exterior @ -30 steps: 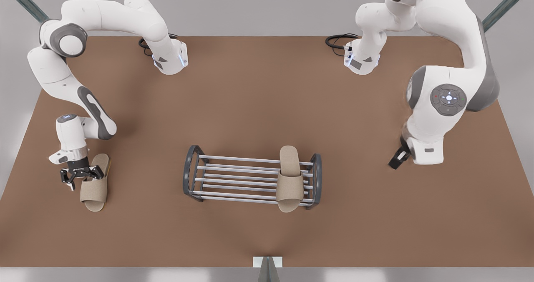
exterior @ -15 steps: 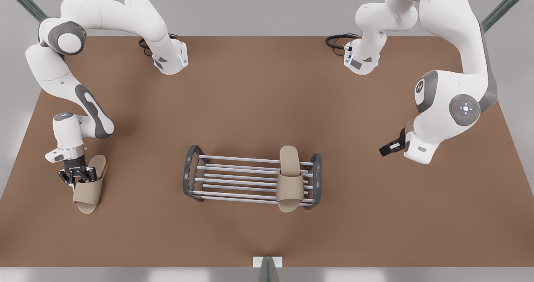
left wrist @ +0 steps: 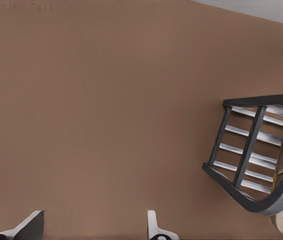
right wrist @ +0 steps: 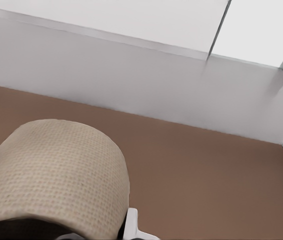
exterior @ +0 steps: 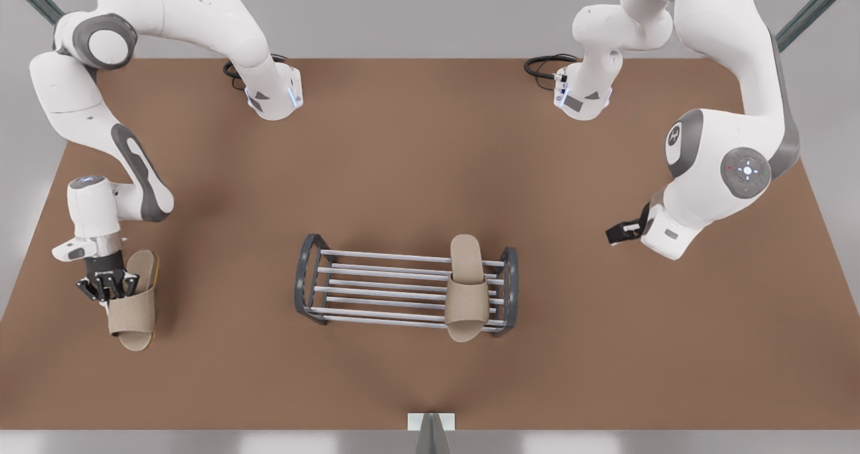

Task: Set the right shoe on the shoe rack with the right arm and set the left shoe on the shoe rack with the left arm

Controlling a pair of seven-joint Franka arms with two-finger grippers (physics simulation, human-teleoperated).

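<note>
Right gripper [exterior: 106,286] is clamped on right shoe [exterior: 133,306] near table [exterior: 403,172] edge; left gripper [exterior: 615,234] is held open, empty.

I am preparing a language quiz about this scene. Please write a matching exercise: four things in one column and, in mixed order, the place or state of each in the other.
Things
1. right shoe
2. left shoe
3. left gripper
4. shoe rack

Places or states
A. open, holding nothing
B. stands in the middle of the table
C. lies across the rack's bars
D. held by the right gripper

Pairs: 1-D, 2-C, 3-A, 4-B
</note>
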